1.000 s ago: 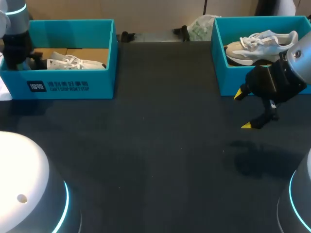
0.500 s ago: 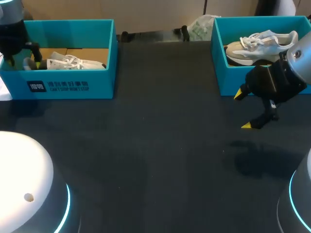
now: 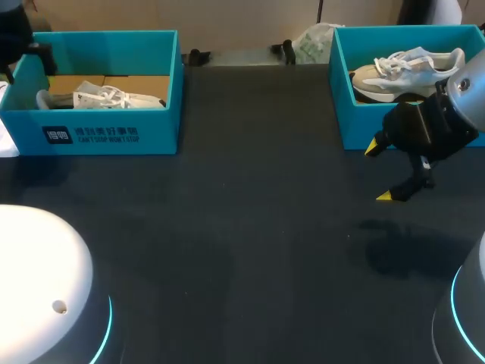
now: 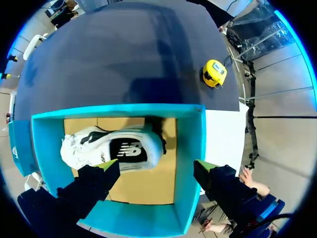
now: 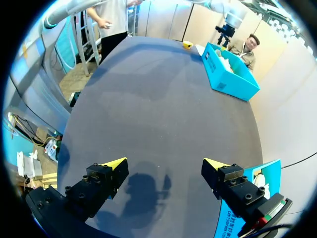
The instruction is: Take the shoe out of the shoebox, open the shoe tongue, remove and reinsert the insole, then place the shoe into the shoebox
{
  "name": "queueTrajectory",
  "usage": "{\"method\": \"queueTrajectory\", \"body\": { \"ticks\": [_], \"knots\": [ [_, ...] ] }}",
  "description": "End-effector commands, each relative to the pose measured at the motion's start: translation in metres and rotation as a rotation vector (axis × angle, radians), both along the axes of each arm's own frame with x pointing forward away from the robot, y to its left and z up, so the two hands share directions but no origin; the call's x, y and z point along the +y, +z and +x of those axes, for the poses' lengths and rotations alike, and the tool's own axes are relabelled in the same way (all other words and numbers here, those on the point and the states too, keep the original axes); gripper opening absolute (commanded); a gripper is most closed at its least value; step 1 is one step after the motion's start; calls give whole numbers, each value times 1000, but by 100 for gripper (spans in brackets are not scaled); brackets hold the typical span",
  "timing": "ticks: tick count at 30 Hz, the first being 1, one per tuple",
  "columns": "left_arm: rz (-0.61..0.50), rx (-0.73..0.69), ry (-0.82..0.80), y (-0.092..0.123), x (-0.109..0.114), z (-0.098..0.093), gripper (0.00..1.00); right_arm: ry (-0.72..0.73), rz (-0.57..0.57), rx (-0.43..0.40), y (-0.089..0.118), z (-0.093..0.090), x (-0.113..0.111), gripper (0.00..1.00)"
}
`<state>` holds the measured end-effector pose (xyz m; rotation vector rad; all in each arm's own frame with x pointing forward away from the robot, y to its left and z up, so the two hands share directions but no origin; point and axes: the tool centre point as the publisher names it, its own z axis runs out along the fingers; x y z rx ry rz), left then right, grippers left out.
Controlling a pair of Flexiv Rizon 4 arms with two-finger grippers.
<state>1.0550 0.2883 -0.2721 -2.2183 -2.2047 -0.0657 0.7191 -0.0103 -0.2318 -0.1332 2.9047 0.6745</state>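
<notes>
A white shoe (image 3: 102, 97) lies on its side in the teal shoebox (image 3: 114, 135) at the table's far left. From the left wrist view the shoe (image 4: 114, 148) rests on the box's cardboard floor. My left gripper (image 4: 156, 166) hangs open above the box, holding nothing, one finger over the shoe and the other over the box wall (image 4: 190, 148). My left arm (image 3: 17, 38) shows at the far left corner and at the near left. My right gripper (image 3: 379, 171) stands open over bare table in front of a second teal box (image 3: 341, 106). In its own view the right gripper (image 5: 164, 163) is empty.
The second teal box at the far right holds a grey and white shoe (image 3: 405, 70). A yellow tape measure (image 4: 214, 73) lies on the table beyond the left box. A crumpled bag (image 3: 312, 44) sits at the back edge. The dark table top (image 3: 250, 227) spreads between the boxes.
My left arm has lifted up and away from the left box toward the corner, leaving the shoe inside. The right arm has not moved.
</notes>
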Motion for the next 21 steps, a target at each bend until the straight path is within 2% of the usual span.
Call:
{"method": "queueTrajectory", "body": {
  "ticks": [1, 9, 16, 21],
  "knots": [
    [-17, -6, 0, 29, 1, -12, 100, -1, -3, -1, -1, 0, 1, 100],
    [-57, 10, 6, 64, -3, -29, 100, -1, -3, -1, -1, 0, 1, 100],
    [-157, 16, 54, 92, -9, -35, 100, -1, -3, -1, -1, 0, 1, 100],
    [-223, 22, 88, 112, -14, -42, 100, -200, 2, 55, -2, 33, -22, 100]
  ]
}}
